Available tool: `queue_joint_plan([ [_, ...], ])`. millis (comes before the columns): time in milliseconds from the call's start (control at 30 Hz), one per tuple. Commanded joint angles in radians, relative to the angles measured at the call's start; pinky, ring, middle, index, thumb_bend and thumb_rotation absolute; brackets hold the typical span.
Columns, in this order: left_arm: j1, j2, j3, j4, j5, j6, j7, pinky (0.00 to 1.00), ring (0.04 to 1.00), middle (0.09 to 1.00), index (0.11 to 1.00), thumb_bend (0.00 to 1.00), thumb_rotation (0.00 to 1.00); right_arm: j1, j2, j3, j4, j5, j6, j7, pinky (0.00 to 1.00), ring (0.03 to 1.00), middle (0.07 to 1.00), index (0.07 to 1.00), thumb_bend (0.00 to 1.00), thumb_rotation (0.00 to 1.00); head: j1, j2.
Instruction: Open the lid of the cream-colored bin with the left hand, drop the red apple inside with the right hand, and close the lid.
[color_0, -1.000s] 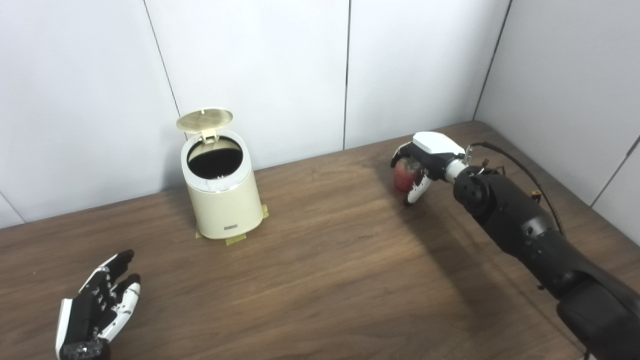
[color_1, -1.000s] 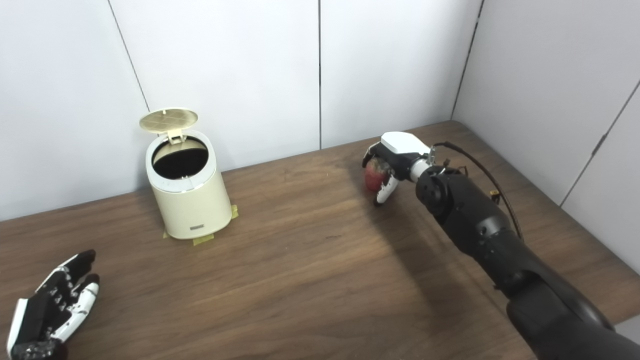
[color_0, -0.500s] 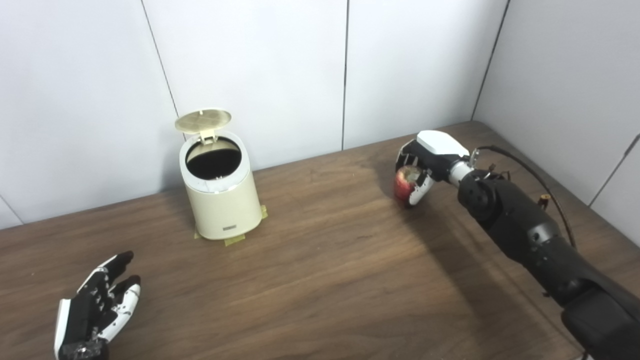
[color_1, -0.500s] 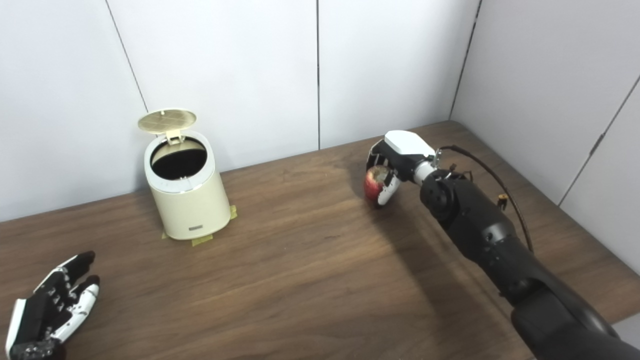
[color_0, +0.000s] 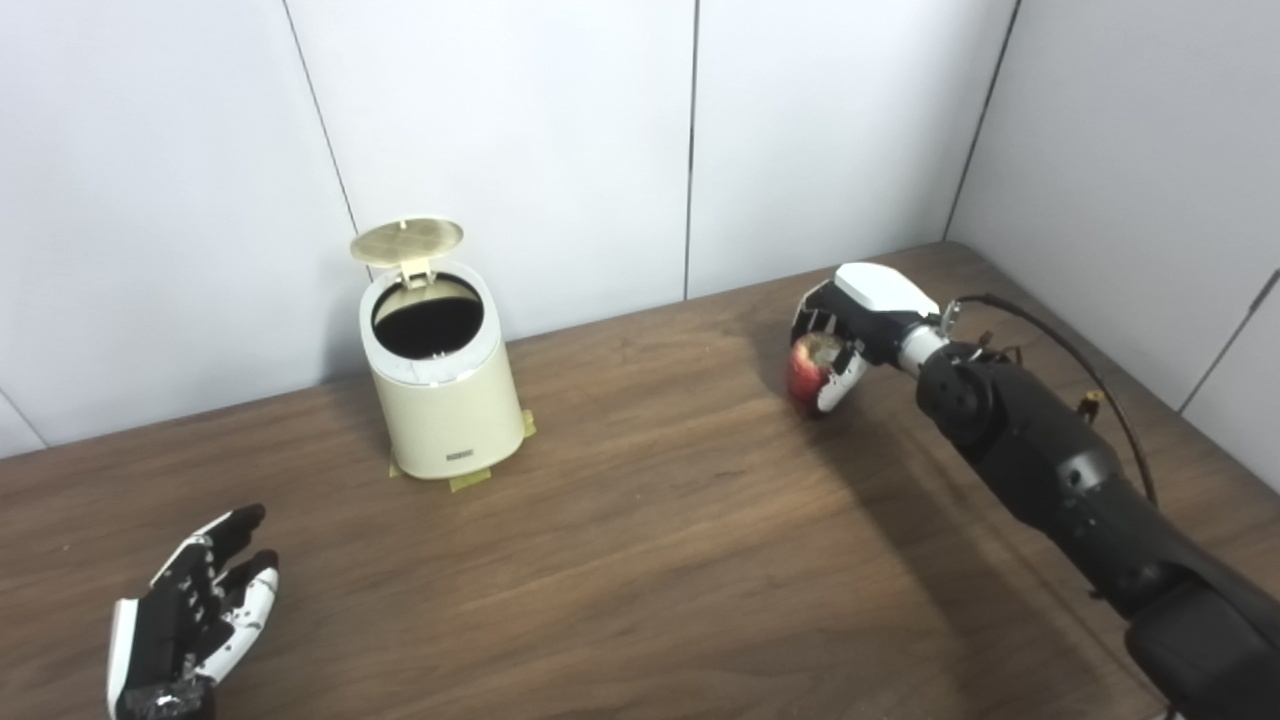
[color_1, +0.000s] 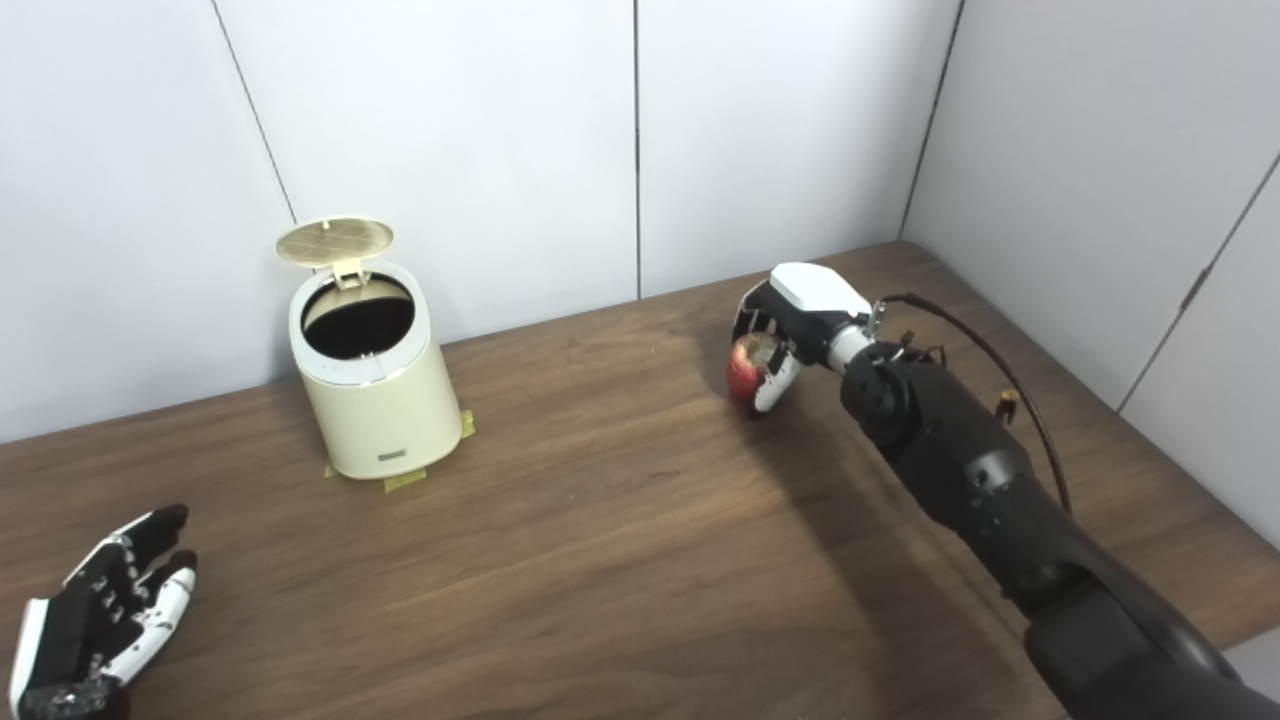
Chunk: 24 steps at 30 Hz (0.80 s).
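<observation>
1. The red apple (color_0: 805, 368) sits in the grip of the right robot hand (color_0: 845, 325), whose fingers curl over it from above while the thumb presses its near side, toward the counter's far right corner; whether it touches the wood cannot be told.
2. The cream-colored bin (color_0: 441, 398) stands upright near the far edge, left of the middle and well apart from the apple, its dark mouth uncovered.
3. Its round lid (color_0: 407, 240) is tipped up on the rear hinge.
4. Yellow tape tabs (color_0: 468, 480) lie at the bin's base on the wooden counter (color_0: 660, 540).
5. The left robot hand (color_0: 190, 612) hovers at the near left corner, fingers spread, holding nothing.
</observation>
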Motion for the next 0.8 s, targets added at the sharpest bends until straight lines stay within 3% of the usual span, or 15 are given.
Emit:
queue_joint_plan([
  [0, -0.017, 0.004, 0.006, -0.011, 0.005, -0.032, 0.015, 0.86, 0.854, 0.819, 0.739, 0.28, 0.07, -0.041, -0.015, -0.028, -0.087, -0.004, -0.007, -0.030, 0.48, 0.431, 0.501, 0.498, 0.52, 0.00, 0.009, -0.001],
  [133, -0.015, 0.003, -0.002, -0.003, 0.017, -0.026, 0.016, 0.83, 0.843, 0.816, 0.740, 0.28, 0.08, -0.039, 0.008, -0.029, -0.201, -0.029, 0.027, -0.015, 0.46, 0.418, 0.501, 0.508, 0.52, 0.00, 0.024, -0.003],
  [267, -0.011, -0.009, -0.001, -0.002, -0.002, -0.025, 0.011, 0.89, 0.864, 0.827, 0.762, 0.30, 0.09, -0.049, 0.039, -0.022, -0.298, -0.054, 0.023, -0.014, 0.44, 0.411, 0.481, 0.525, 0.52, 0.00, 0.044, -0.002],
  [400, -0.008, -0.016, -0.010, -0.002, 0.021, -0.022, 0.021, 0.87, 0.850, 0.826, 0.767, 0.31, 0.15, -0.067, 0.092, -0.019, -0.414, -0.060, 0.055, 0.023, 0.47, 0.413, 0.480, 0.527, 0.52, 0.00, 0.095, -0.001],
  [533, -0.003, -0.031, -0.024, 0.003, 0.038, -0.025, 0.037, 0.83, 0.820, 0.807, 0.772, 0.32, 0.18, -0.093, 0.146, -0.011, -0.482, -0.069, 0.048, 0.038, 0.67, 0.425, 0.482, 0.515, 0.52, 0.00, 0.171, -0.010],
  [567, -0.002, -0.035, -0.027, 0.007, 0.041, -0.028, 0.041, 0.82, 0.814, 0.804, 0.774, 0.33, 0.19, -0.101, 0.164, -0.010, -0.494, -0.063, 0.050, 0.043, 0.66, 0.432, 0.481, 0.510, 0.52, 0.00, 0.185, -0.013],
  [667, -0.001, -0.041, -0.039, 0.019, 0.059, -0.045, 0.051, 0.78, 0.802, 0.798, 0.775, 0.33, 0.22, -0.119, 0.211, -0.019, -0.515, -0.028, 0.052, 0.055, 0.45, 0.427, 0.488, 0.507, 0.52, 0.00, 0.212, -0.019],
  [767, 0.001, -0.053, -0.047, 0.021, 0.068, -0.042, 0.060, 0.78, 0.804, 0.802, 0.777, 0.33, 0.24, -0.146, 0.253, -0.009, -0.512, -0.039, 0.048, 0.049, 0.40, 0.401, 0.496, 0.515, 0.52, 0.00, 0.235, -0.025],
])
